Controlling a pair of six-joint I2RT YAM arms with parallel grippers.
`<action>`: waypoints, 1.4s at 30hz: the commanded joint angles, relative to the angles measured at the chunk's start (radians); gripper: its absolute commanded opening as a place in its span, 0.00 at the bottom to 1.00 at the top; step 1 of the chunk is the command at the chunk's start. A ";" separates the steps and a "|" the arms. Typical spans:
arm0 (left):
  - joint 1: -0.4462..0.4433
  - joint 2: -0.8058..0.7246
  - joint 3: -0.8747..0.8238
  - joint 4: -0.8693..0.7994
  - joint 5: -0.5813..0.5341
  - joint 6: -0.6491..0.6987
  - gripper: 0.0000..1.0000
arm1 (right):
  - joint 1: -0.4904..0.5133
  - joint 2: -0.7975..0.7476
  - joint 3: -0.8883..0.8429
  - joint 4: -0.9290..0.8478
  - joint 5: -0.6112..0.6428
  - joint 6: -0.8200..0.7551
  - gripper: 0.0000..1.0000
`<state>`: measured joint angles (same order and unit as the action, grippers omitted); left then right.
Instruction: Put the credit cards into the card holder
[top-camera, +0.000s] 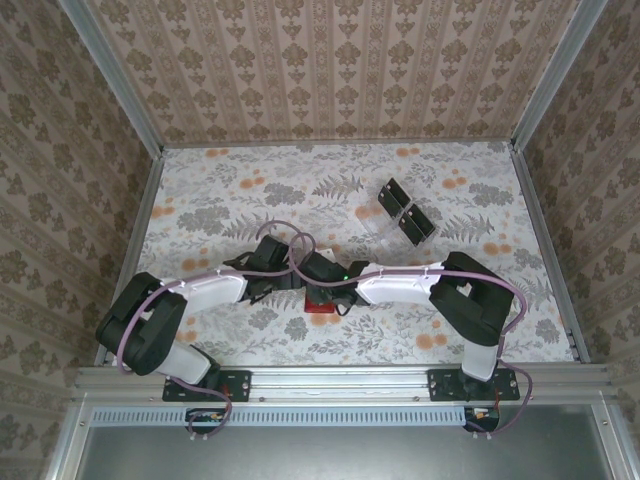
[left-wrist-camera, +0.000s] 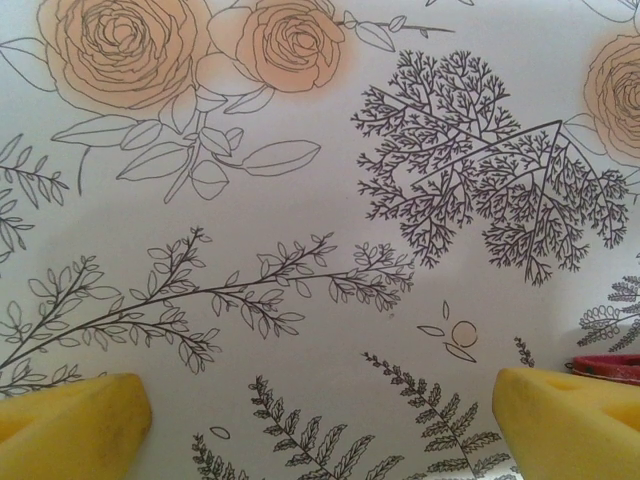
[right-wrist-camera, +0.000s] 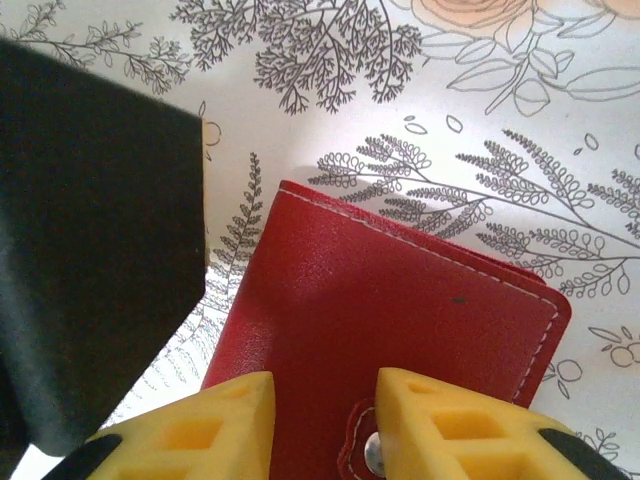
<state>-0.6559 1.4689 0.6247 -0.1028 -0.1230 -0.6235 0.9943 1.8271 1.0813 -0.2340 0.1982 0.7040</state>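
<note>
The holder (right-wrist-camera: 400, 300) lies flat on the tabletop (top-camera: 250, 180), near the front edge and in the middle, where both arms can reach it. It is folded shut, with the red outside up and the snap (right-wrist-camera: 373, 455) facing the right arm. This is probably why both arms bend inward to one spot: one must keep the holder in place while the other opens it.

The right tool (right-wrist-camera: 320, 395) hangs just over the snap edge. Its yellow fingers stand a little apart and the red leather shows in the gap. I see nothing clamped between them. They point at the tab, so I judge that the step in hand is to undo the flap.

The left tool (left-wrist-camera: 320, 410) is just beside the holder on its left, fully open and holding nothing. Between its fingers there is only flowered cloth, and a thin red edge of the holder shows at the right border of the left wrist view. In the right wrist view a dark body (right-wrist-camera: 90, 250), probably part of the left arm, stands near the holder.

The cards (top-camera: 392, 194) are well apart from the holder, farther back and to the right, at a clear tray (top-camera: 385, 222). No card is in the holder that I can see, so the task looks near its beginning.
</note>
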 joint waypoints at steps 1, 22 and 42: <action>0.023 0.029 0.020 0.045 0.075 -0.013 1.00 | -0.002 -0.007 0.023 -0.081 -0.093 -0.029 0.37; 0.251 -0.177 0.171 -0.122 0.053 0.129 1.00 | -0.306 -0.490 -0.088 -0.151 -0.077 -0.100 0.63; 0.546 -0.318 -0.191 0.599 -0.232 0.635 1.00 | -0.991 -0.784 -0.374 0.113 0.178 -0.251 1.00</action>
<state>-0.1303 1.1137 0.4564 0.3435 -0.3508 -0.0643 0.0303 1.0470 0.7586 -0.2295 0.2916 0.5049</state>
